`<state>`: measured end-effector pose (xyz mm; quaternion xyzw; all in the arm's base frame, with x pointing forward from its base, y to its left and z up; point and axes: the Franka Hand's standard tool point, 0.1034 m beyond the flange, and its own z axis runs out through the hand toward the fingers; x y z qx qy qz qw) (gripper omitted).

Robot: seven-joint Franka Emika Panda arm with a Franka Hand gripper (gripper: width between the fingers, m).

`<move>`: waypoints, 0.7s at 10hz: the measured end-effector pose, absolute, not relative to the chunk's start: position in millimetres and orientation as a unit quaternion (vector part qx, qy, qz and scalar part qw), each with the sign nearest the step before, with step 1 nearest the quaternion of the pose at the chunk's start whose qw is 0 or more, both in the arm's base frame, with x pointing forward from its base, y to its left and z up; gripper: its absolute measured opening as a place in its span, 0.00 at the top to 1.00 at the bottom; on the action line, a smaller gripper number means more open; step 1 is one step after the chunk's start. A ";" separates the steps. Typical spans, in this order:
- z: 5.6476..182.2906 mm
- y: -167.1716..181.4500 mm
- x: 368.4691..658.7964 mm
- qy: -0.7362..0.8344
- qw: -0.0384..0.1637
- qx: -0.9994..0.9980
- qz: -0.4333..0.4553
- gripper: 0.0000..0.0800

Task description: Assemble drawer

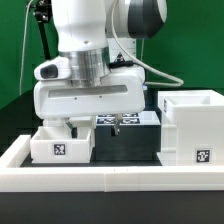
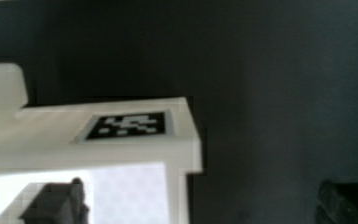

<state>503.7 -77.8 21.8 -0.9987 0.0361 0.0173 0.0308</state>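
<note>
Dark table [image 2: 282,80], green backdrop [image 1: 15,60]. The gripper [image 2: 197,200], fingers spread, hovers over a tray [image 1: 60,145]; the shell [image 1: 190,125] stands well apart. Assembly seems barely begun.

Sitting at the lower left of the exterior frame, just behind the rail [image 1: 100,178]: a tray [image 1: 60,145]. Running along the bottom of that frame from edge to edge, before everything else: the rail. Standing at the right edge, also just behind the rail and well apart from the tray: the shell [image 1: 192,125]. Lying in the middle, between tray and shell and farther back: the marker board [image 1: 135,122]. Hanging over the tray's rear corner, left of centre: the gripper [image 1: 90,126]. In the wrist view, looking down on that tray [image 2: 87,140] corner, lying between the gripper [image 2: 197,200] fingertips and nearer one of them.
</note>
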 end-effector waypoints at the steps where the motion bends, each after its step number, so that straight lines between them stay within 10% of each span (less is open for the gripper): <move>1: 15.4 -78.9 502.2 0.036 0.028 -0.999 0.017 0.19; 7: 5.3 -81.2 499.7 0.033 0.018 -0.999 0.004 0.19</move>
